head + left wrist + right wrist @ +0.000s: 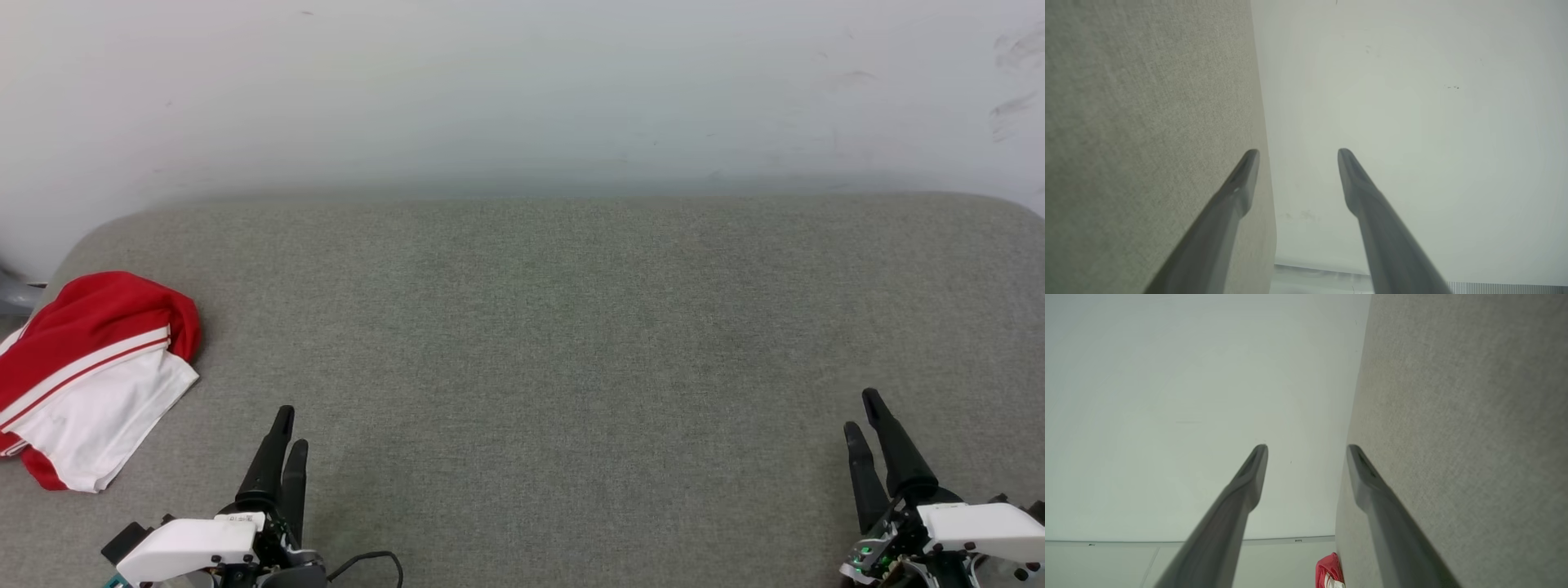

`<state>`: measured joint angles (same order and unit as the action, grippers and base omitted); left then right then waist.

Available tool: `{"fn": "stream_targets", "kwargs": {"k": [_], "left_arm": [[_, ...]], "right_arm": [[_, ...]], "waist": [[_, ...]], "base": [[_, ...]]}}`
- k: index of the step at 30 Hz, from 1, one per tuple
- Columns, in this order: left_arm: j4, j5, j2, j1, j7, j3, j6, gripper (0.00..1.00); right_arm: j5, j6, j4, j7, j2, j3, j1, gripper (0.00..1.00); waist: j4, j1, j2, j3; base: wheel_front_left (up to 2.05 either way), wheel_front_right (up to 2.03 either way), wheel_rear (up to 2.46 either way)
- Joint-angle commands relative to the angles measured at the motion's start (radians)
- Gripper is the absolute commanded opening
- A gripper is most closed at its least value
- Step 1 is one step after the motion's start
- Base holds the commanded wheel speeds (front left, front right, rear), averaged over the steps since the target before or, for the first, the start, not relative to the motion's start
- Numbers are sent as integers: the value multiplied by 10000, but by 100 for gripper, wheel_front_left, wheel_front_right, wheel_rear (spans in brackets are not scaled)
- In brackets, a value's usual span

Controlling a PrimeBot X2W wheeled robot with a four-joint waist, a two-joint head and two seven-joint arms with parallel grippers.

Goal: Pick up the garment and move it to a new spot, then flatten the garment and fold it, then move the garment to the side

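My left gripper (pixel 291 426) and right gripper (pixel 861 410) sit low near me, fingers spread, nothing in either. The garment (pixel 90 367) lies bunched at the left edge of the grey padded surface (pixel 571 327), near my left gripper, not touching it. It looks light, soft and floppy, probably a bit slick. I'd pinch the raised red fold on top with 1 gripper. No lettering or brand readable. White wall (pixel 522 82) behind.

To the left of the fingers of the left gripper (pixel 291 428), near but not touching: garment (pixel 90 380), heaped on the padded surface (pixel 571 327) at its left edge. Far right of those fingers, over the same surface: fingers of the right gripper (pixel 860 410). Beyond all fingertips, behind the surface's far edge: wall (pixel 522 82).
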<state>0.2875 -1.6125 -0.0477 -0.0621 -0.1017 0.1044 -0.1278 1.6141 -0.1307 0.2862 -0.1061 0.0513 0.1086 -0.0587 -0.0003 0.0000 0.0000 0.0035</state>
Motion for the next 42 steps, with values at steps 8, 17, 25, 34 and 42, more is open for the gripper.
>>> {"fn": "stream_targets", "kwargs": {"k": [8,17,25,34,42], "left_arm": [[-280,509,-20,47,492,58,-10,100],[-392,1417,-22,190,895,520,-13,100],[-675,2536,-23,260,1181,923,109,100],[-1903,4260,-25,436,1517,736,400,100],[-3029,6509,-25,642,1795,-172,997,100]], "right_arm": [[-707,-2,-206,505,27,-274,-127,100],[-2096,-1,-94,913,3,-3,-165,100],[-3785,-1,-377,1204,1,145,-266,100],[-6815,-1,-1335,1546,10,257,-351,100],[-9130,-1,-2137,1822,89,16,-302,100]], "waist": [[-19,0,0,7],[-43,0,0,-7],[-69,0,0,-12],[-98,0,0,15],[-148,0,0,63]], "base": [[0,0,0],[0,0,0],[0,0,0],[0,0,0],[0,0,0]]}}
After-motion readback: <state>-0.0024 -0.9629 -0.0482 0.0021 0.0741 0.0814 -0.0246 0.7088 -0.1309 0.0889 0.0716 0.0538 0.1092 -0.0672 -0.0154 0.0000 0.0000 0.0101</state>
